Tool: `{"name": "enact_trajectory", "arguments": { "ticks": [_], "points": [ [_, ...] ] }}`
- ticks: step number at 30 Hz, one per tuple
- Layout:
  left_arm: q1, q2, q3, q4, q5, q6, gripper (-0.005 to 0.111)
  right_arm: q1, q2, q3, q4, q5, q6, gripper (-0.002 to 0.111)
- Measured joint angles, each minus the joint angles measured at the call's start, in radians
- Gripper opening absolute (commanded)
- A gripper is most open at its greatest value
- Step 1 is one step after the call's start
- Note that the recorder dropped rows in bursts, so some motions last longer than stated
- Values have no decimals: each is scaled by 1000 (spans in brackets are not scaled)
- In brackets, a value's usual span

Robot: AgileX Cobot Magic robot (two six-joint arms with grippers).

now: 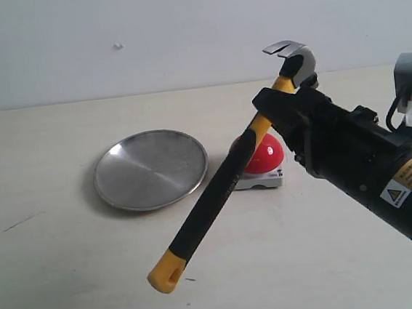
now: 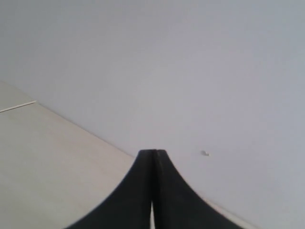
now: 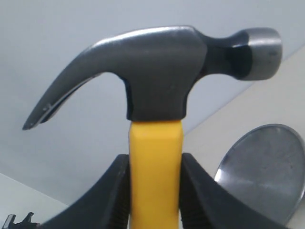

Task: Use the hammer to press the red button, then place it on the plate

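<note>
- Yellow at its butt end and black along the grip, the hammer (image 1: 222, 188) is hanging in the air over the pale tabletop (image 1: 57, 278). It is tilting from that low near end up to the dark steel head at the far upper right.
- Just below the head, the right jaws are clamping the yellow neck of the handle. One black finger is pressing on each side, and the claw and striking face are standing clear above them in the right wrist view.
- Behind that grip, the right arm (image 1: 371, 160) is reaching in from the right edge of the exterior view, its dark casing carrying a yellow warning label.
- Farther back, the red button (image 1: 270, 152) is sitting on the tabletop on its square grey-white base. The black stretch of the handle is crossing in front of its left side in the exterior view.
- Left of the button, the plate (image 1: 149, 167) is lying flat on the tabletop, dull silver with a thin raised rim. A strip of bare surface is showing between the two.
- In the left wrist view alone, the left jaws are pressing flat against each other, pointing toward the far edge of the tabletop.
- At the back, a plain grey-white wall (image 1: 143, 36) is rising behind the tabletop, a small speck marking it.
</note>
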Motion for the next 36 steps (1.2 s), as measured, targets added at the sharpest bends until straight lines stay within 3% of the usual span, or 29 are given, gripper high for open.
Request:
{"name": "enact_trajectory", "arguments": {
  "ticks": [4, 8, 13, 22, 25, 29, 32, 34, 36],
  "points": [
    [-66, 214, 0, 269, -198, -180, 0, 0, 6, 0, 8, 3, -9, 0],
    [-86, 443, -59, 495, -376, -261, 0, 0, 6, 0, -8, 3, 10, 0],
    [-88, 659, -179, 750, -436, -386, 0, 0, 6, 0, -10, 3, -2, 0],
    [-89, 1033, -542, 1478, -514, -976, 0, 0, 6, 0, -17, 3, -61, 0],
    [-89, 1123, -647, 1586, -543, -1127, 0, 0, 6, 0, -22, 3, -73, 0],
    [-93, 1187, -758, 1620, -566, -1114, 0, 0, 6, 0, -34, 17, -106, 0],
    [-94, 1195, -809, 1624, -561, -962, 0, 0, 6, 0, -41, 44, -118, 0],
    [-96, 1195, -823, 1628, -507, -803, 0, 0, 6, 0, -41, 46, -120, 0],
    [-103, 1196, -828, 1638, -365, -692, 0, 0, 6, 0, -39, 46, -122, 0]
  ]
}}
